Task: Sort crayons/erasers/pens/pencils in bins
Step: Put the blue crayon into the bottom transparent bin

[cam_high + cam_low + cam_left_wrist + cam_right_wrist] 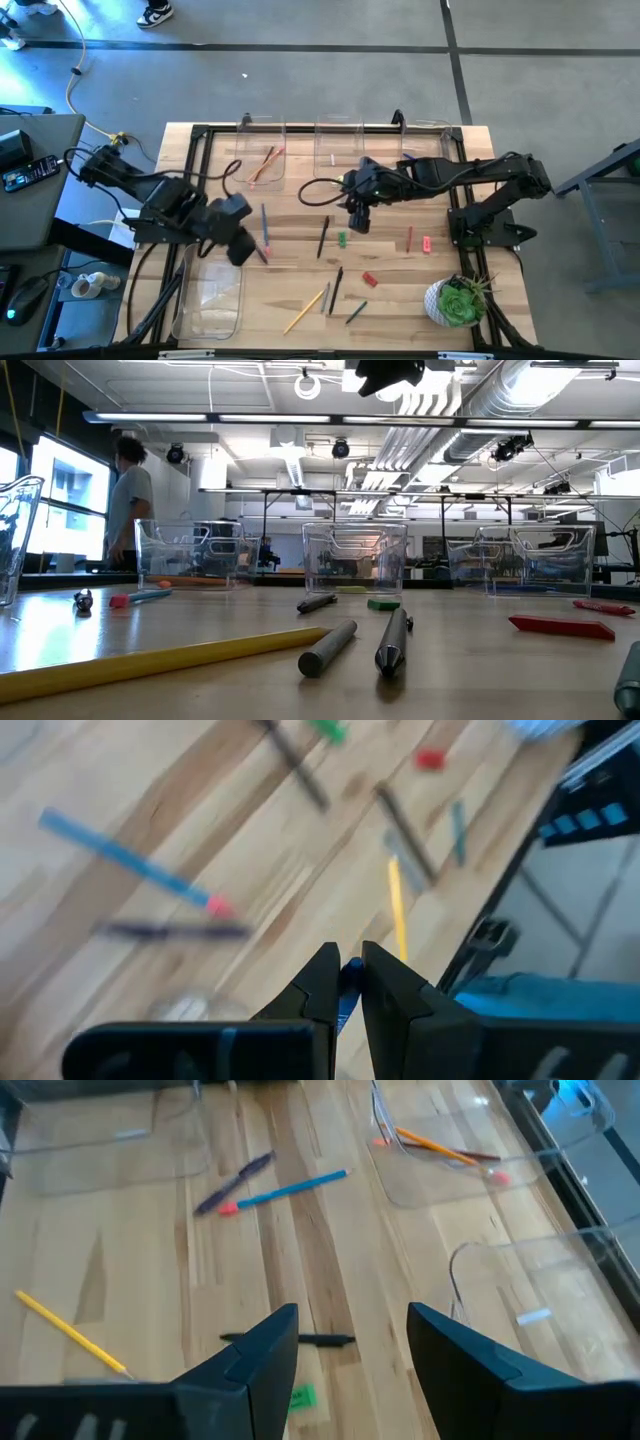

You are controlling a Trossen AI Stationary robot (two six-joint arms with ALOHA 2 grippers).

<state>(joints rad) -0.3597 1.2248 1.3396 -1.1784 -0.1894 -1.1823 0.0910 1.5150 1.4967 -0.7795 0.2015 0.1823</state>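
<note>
Bins (261, 160), four, two pencils inside one

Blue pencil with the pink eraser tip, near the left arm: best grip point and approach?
Grip the blue pencil mid-shaft, coming straight down, jaws across its width. It lies flat on the table, so only its narrow sides offer a hold. A purple pen lies close by its pink tip; staying mid-shaft probably avoids it.

4 clear bins (212, 300); 2 robot arms (470, 175); 1 potted plant (458, 302)
</note>
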